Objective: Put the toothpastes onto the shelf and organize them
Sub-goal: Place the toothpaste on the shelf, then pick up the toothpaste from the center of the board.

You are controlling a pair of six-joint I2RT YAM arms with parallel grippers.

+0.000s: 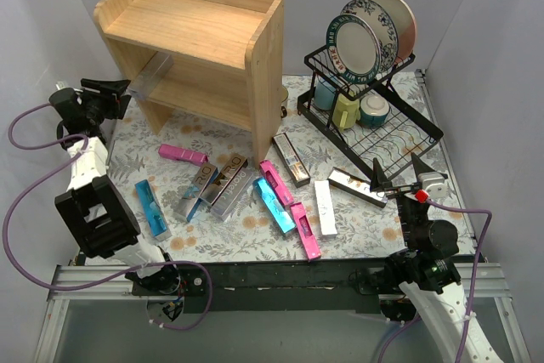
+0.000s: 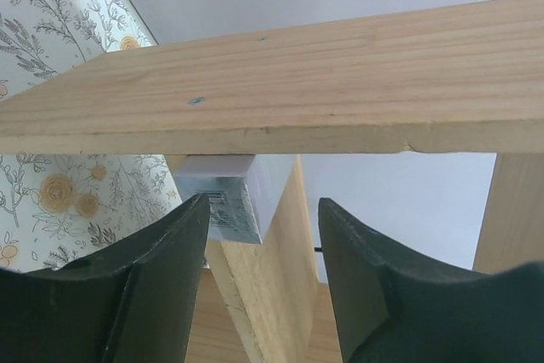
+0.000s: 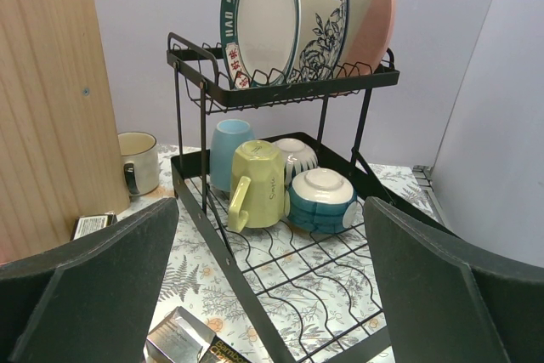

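surface [image 1: 127, 155]: floral cloth, both arms bolted at near edge. shelf [image 1: 191, 27] stood back-left w/ its front toward the arms, so the lower tier could be reached from the L side w/o crossing the clutter. No carton seen on the top tier. dish rack [image 1: 399, 129] w/ plates [image 1: 365, 36] and mugs [image 3: 259, 184] sat back-right, not part of the job.

L arm [image 1: 85, 172] was stretched out to the shelf's L end, wrist level w/ the lower tier, prob because that was the low-angle way in under the top board. silver carton [image 1: 151, 74] sat at that tier's L end, end-on to the wrist cam [image 2: 223, 201], tucked under the board w/ its long axis running inward.

L fingers [image 2: 161, 269] stood apart, gap wider than the carton's end. One was at or near the carton's edge, the other clear of it. Not clamped, judging by the wrist view. Release or nudge, couldn't tell which.

R fingers [image 3: 93, 278] were spread wide, holding nothing, parked facing the rack and out of the L arm's way.

Rest of the toothpastes [image 1: 274, 206]: abt ten, scattered mid-surface at mixed angles. Pink, teal, silver, plus a brown-gold carton [image 1: 291, 159] by the shelf's R panel. Est. task early: one on the shelf, rest to go.
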